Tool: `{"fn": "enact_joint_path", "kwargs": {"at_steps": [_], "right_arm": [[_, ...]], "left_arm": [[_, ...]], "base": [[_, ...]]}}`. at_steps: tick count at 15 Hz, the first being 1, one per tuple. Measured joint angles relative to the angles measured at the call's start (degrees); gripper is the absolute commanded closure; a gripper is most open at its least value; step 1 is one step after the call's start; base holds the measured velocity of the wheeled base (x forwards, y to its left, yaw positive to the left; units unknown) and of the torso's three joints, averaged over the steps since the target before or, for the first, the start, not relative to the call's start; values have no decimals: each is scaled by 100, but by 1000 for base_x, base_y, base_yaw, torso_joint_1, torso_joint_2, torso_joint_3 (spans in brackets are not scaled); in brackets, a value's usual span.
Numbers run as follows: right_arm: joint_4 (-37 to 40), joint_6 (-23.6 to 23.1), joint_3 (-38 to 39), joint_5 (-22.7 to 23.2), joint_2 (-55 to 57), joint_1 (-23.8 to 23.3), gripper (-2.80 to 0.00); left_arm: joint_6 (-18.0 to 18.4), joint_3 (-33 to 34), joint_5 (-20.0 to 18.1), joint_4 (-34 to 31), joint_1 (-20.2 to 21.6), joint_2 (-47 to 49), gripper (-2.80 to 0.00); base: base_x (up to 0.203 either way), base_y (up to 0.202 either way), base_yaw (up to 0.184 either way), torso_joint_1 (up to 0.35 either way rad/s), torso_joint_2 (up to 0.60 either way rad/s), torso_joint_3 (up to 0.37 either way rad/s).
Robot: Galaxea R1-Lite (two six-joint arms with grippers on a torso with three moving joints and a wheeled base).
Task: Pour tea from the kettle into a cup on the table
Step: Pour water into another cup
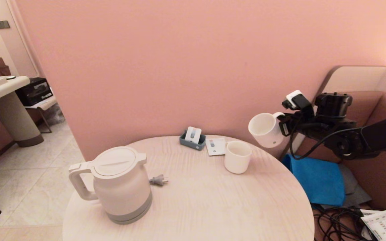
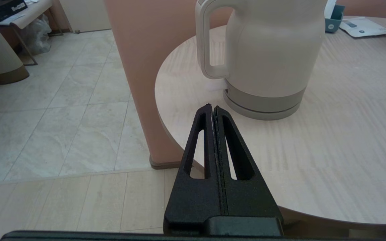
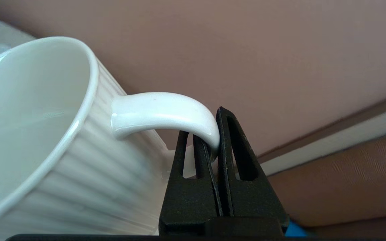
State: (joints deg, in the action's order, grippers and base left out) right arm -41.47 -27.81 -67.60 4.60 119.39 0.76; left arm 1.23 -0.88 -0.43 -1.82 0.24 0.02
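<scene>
While the left gripper (image 2: 213,108) idles at 6 o'clock, jaws together, the kettle (image 1: 121,184) stands at 8 o'clock on the tabletop (image 1: 213,201): rigid, likely heavy, best taken by its loop handle. Past the 2 o'clock edge, the right gripper (image 3: 213,134) holds the cup (image 1: 265,129) aloft, jaws clamped on its slick, fragile handle.

Pink wall (image 1: 179,67), pale tiled floor (image 1: 28,174), padded bench (image 1: 380,167)
</scene>
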Motion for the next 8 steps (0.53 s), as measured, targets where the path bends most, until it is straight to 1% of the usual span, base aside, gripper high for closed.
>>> {"fn": "enact_joint_path", "kwargs": {"at_steps": [4, 8], "right_arm": [[5, -360, -18, -48, 90, 73, 0], [10, -923, -93, -121, 196, 106, 0]], "left_arm": [[0, 0, -3, -2, 0, 0, 0], [0, 0, -1, -2, 0, 0, 0]], "base": [[0, 0, 0, 0, 0, 0], [0, 0, 0, 0, 0, 0]]}}
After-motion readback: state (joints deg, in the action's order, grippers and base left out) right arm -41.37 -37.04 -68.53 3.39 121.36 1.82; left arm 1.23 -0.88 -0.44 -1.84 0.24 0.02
